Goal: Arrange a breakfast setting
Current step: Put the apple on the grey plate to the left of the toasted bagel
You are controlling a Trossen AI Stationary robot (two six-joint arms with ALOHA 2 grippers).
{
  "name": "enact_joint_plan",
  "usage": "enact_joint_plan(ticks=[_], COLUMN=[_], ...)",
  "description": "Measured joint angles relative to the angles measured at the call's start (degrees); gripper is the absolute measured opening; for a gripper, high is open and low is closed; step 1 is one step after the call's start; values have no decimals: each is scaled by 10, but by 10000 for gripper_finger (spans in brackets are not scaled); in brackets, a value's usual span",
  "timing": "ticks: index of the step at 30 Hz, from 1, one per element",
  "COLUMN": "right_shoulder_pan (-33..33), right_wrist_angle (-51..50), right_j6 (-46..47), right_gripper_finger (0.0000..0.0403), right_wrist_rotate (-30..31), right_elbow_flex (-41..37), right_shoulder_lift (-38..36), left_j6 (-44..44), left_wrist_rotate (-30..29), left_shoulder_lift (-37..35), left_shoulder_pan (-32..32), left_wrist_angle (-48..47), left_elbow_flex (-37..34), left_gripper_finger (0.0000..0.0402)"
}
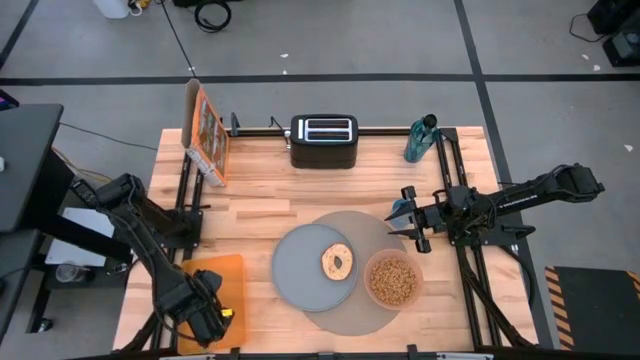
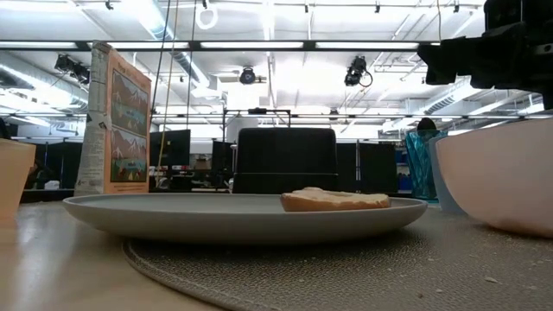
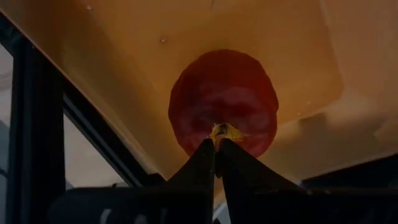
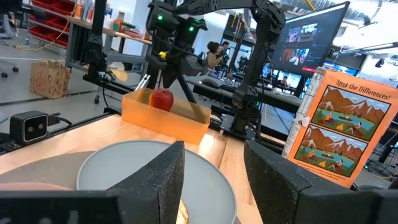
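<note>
At the counter's (image 1: pixel 260 190) front left corner, the left pincer (image 3: pixel 216 144) is pressed together on the stem of the small red apple (image 3: pixel 224 102), which sits in the orange tray (image 1: pixel 232 275) just beside the counter edge. The apple is round, dull red, with a yellowish stem end. Bare wood separates tray from the blue-grey plate (image 1: pixel 300 270), which lies on the grey mat (image 1: pixel 370 225) and carries the bagel half (image 1: pixel 337 262). The pink bowl (image 1: pixel 392 280), filled with cereal, sits on the mat beside the plate. The right pincer (image 1: pixel 398 218) hovers spread above the mat's far edge.
</note>
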Motion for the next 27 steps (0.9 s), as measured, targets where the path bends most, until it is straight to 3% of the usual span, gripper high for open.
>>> enact_joint_plan(ticks=[7,12,20,27], right_shoulder_pan=[0,0,0,0], right_wrist_angle=[0,0,-5,-9], right_j6=[0,2,7,29], right_gripper_finger=[174,174,174,174], right_wrist_rotate=[0,0,3,4], right_elbow_flex=[0,0,0,0], right_shoulder_lift=[0,0,0,0], left_j6=[15,77,313,533], left_wrist_rotate=[-5,-69,-234,-224], left_shoulder_lift=[-62,-112,-164,-150], left_shoulder_pan=[33,82,190,310], left_wrist_angle=[-8,-18,-6,114], left_elbow_flex=[0,0,0,1], left_gripper_finger=[19,19,19,19])
